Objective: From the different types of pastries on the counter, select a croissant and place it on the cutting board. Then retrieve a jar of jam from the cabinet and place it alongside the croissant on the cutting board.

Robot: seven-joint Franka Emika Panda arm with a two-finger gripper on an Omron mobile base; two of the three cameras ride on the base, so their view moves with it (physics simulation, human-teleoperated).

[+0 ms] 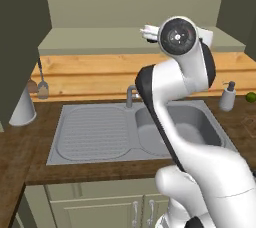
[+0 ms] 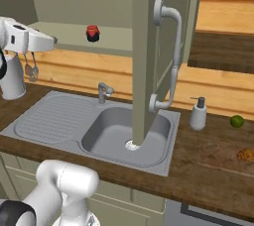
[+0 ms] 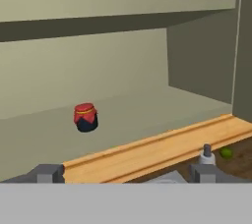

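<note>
Fingers (image 3: 127, 173) wide apart, empty, facing jam jar (image 3: 85, 117)

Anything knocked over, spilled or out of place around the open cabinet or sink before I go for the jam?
Nothing stands out. The jar of jam stands upright, alone on the cabinet shelf. The cabinet door hangs open over the sink. The croissant already lies on the cutting board.

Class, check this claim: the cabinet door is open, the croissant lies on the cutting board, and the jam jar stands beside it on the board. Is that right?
Not quite. The jam jar stands on the cabinet shelf, as the right base view shows. The door is open, and the croissant lies on the cutting board.
</note>
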